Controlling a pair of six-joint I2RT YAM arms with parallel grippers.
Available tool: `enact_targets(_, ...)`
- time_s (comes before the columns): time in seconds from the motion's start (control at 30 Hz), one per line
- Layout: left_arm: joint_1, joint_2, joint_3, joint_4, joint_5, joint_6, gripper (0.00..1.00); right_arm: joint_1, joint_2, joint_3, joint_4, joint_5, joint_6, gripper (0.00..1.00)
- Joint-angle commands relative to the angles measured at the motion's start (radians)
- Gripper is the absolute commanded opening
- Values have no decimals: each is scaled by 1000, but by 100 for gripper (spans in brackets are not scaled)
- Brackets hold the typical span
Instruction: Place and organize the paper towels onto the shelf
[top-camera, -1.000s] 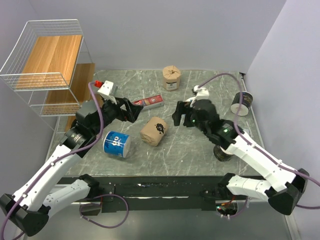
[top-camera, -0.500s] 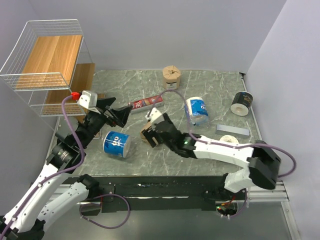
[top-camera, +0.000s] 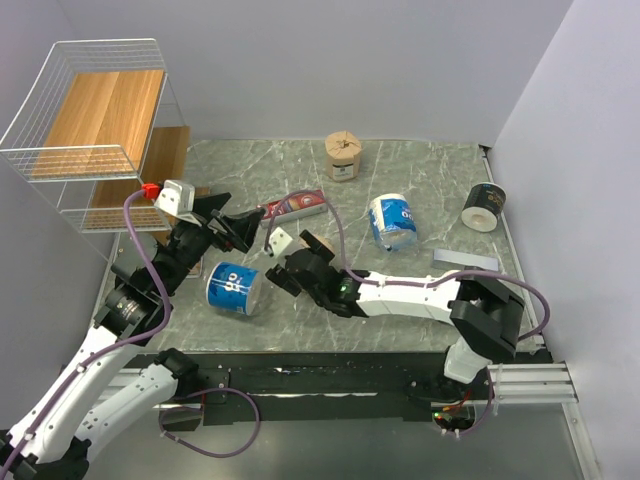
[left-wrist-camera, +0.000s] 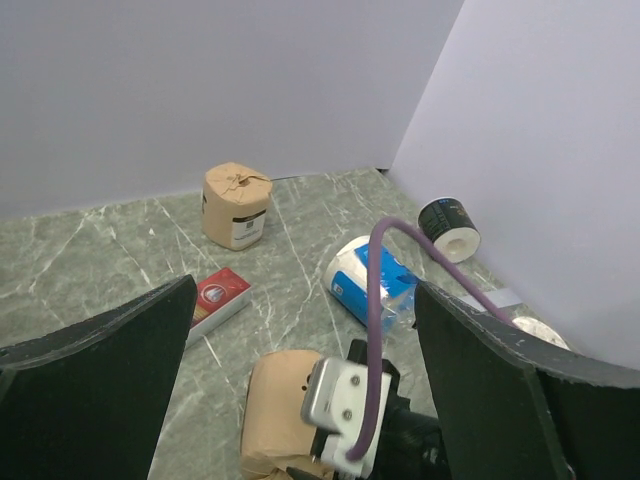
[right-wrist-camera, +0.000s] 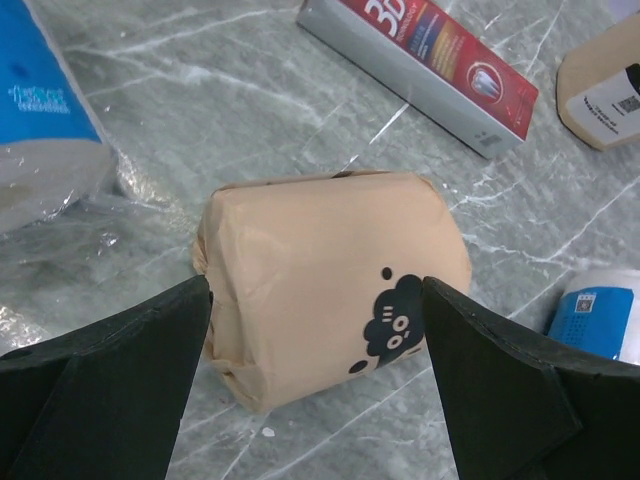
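1. From above: my right hand (top-camera: 297, 264) is stretched across to the left half of the surface (top-camera: 420, 170). It sits over the lying kraft roll (top-camera: 317, 244) and hides most of it, and I cannot read its opening from here. My left hand (top-camera: 243, 222) hangs just left of the roll, spread wide and empty. The shelf (top-camera: 90, 130) stands at the far left, so the roll has to travel left and far, towards my left arm's side.
2. Left wrist: both fingers are splayed wide with nothing between them. The kraft roll lies low and near, straight ahead, under my right wrist.
3. Right wrist: my fingers (right-wrist-camera: 110, 380) are wide and empty. The roll lies on its side just ahead, centred on the gap, and I see no contact. Its long axis runs across, from one finger to the other. I judge that closing from here would press on its two ends, not round its belly. The box (right-wrist-camera: 420, 70) lies beyond, apart.
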Motion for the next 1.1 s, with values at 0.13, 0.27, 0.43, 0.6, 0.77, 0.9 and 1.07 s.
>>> enact_targets(0.13,-5,0,-1,37,-9,19,96,36,46,-11,111,102,-108,92)
enact_targets(0.27,-4,1,-4,40,-9,17,96,35,93,-20,154,165,-172,92)
enact_targets(0.43,-5,12,2,36,-9,19,96,46,132,-25,174,162,-203,91)
enact_targets(0.6,-4,12,-1,37,-9,19,96,46,159,-28,199,188,-221,91)
enact_targets(0.77,-4,11,0,37,-9,17,96,46,205,-31,269,275,-295,91)
enact_targets(0.9,-4,14,-1,37,-9,17,96,47,241,-31,315,331,-333,88)
enact_targets(1.07,-4,14,0,37,-9,19,96,43,222,-36,328,345,-290,78)
